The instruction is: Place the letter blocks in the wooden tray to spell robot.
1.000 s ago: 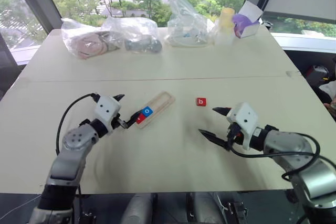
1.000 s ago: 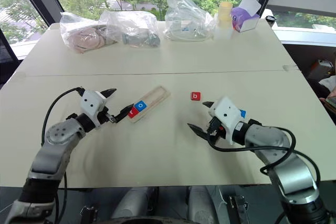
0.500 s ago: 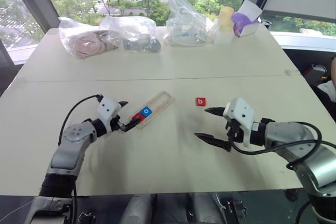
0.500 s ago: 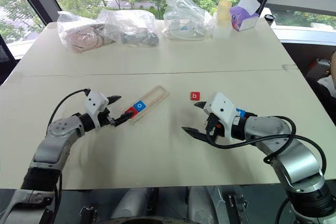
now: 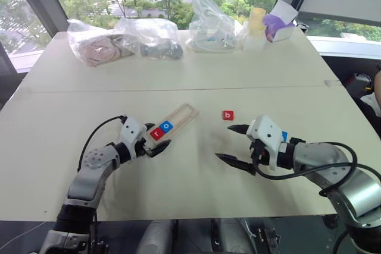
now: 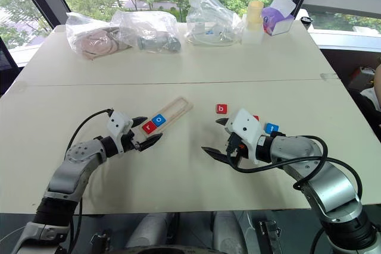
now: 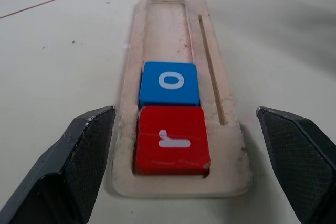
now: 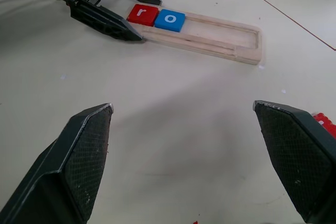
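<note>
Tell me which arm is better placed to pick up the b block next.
Probably the right. Its open gripper hangs just in front of the red b block, while the left gripper, also open, straddles the near end of the tray.

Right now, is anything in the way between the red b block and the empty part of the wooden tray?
Nothing visible. The red b block lies alone on the table, with bare tabletop between it and the wooden tray. The tray's slot past the r block and the blue o block is empty.
</note>
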`<state>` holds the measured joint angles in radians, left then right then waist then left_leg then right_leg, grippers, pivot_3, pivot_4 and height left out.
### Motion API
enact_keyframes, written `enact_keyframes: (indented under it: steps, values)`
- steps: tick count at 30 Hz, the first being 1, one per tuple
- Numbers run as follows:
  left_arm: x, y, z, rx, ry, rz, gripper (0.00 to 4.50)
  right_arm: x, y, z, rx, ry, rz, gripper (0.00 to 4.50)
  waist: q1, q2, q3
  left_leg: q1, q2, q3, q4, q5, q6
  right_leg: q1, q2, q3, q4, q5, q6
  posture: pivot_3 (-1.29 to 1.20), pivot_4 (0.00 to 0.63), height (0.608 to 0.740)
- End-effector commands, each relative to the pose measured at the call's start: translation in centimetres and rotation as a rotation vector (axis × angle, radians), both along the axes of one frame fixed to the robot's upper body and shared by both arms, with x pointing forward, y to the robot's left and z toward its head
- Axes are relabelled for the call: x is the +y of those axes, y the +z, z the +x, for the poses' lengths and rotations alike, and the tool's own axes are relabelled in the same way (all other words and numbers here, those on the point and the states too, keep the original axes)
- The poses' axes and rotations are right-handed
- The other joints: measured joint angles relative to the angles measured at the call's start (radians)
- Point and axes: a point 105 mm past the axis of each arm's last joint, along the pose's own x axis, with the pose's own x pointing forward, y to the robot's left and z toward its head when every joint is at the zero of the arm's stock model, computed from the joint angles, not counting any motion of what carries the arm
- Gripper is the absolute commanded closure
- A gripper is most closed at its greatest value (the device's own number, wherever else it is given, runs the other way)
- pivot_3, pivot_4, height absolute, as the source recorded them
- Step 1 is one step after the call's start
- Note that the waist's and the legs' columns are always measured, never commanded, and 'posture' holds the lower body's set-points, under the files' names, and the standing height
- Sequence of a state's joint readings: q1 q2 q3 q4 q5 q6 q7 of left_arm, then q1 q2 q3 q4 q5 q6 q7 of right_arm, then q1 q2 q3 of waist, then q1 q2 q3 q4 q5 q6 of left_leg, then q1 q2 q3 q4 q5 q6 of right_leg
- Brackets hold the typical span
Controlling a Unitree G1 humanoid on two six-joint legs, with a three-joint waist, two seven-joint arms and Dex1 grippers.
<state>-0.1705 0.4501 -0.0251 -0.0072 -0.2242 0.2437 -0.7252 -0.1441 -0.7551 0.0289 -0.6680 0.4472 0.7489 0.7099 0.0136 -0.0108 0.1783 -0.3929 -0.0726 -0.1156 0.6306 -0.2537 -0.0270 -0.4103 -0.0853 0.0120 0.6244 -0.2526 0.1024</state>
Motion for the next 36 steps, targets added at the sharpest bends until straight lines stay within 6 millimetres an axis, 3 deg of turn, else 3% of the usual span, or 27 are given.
enact_keyframes:
  steps: [1,7,21,26,31,36]
  values:
    - [0.2,0.2,0.2,-0.038,0.008,0.022,0.0,0.8,1.0,-0.5,-0.052,0.032,0.018,0.06,0.0,0.0,0.0,0.0,0.0,0.0,0.0,0.0,0.0,0.0,0.0,0.0,0.0,0.0,0.0,0.0,0.15,0.74]
    - [0.8,-0.3,0.4,-0.036,0.025,0.028,0.0,0.9,1.1,-0.6,-0.053,0.03,0.022,0.06,0.0,0.0,0.0,0.0,0.0,0.0,0.0,0.0,0.0,0.0,0.0,0.0,0.001,0.0,0.0,0.0,0.15,0.74]
    - [1.5,-3.9,-0.3,0.153,0.008,0.027,0.0,0.9,1.2,-0.3,-0.067,0.02,0.013,0.06,-0.001,0.004,-0.003,0.003,0.0,0.0,0.001,0.0,0.0,0.002,0.0,0.0,0.004,0.0,0.0,0.0,0.15,0.74]
    - [1.4,-4.1,-0.4,0.185,0.015,0.009,1.33,0.8,1.3,-0.2,-0.071,0.016,0.01,0.0,-0.002,0.004,-0.004,0.004,0.0,0.001,0.001,0.0,0.0,0.002,0.001,0.0,0.004,0.0,0.0,0.0,0.15,0.74]
    - [1.2,-4.0,-0.5,0.191,0.013,0.006,1.33,0.8,1.3,-0.2,-0.073,0.014,0.008,0.0,-0.002,0.004,-0.004,0.004,0.0,0.001,0.001,0.0,0.0,0.002,0.001,0.0,0.004,0.0,0.0,0.0,0.15,0.74]
    - [-1.3,-3.2,-2.5,0.17,-0.159,0.027,1.33,0.8,1.4,-0.1,-0.077,0.012,0.007,0.0,-0.001,0.004,-0.004,0.004,0.0,0.001,0.0,0.0,0.0,0.002,0.0,0.001,0.004,0.0,0.0,0.0,0.15,0.74]
